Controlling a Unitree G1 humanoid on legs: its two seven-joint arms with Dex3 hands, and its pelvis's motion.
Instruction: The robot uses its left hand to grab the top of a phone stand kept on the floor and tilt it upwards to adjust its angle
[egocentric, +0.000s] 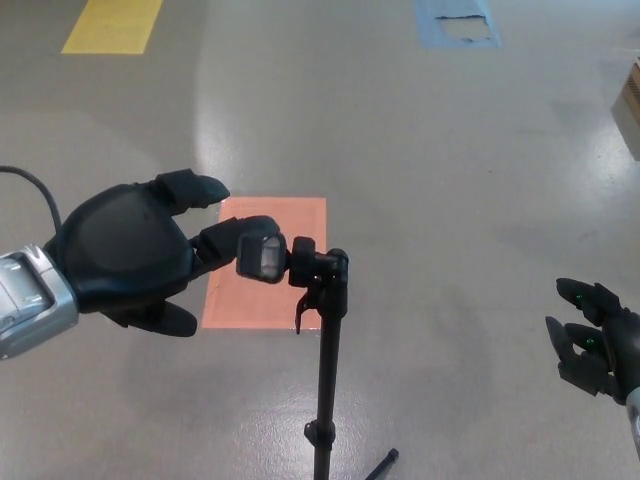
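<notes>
A black phone stand (328, 360) rises from the floor on a thin pole, with one tripod leg (383, 463) showing at the bottom edge. Its clamp head (262, 256) at the top is tilted up, the flat face turned toward the camera. My left hand (130, 255) is just left of the head, fingers spread. One fingertip (240, 232) rests against the back of the clamp, while the thumb (165, 318) hangs below, apart from it. My right hand (595, 340) hovers open at the lower right, far from the stand.
An orange rectangle (280, 215) is marked on the grey floor behind the stand. A yellow marking (112, 24) lies at the top left and a blue one (456, 22) at the top. A wooden item (630, 100) sits at the right edge.
</notes>
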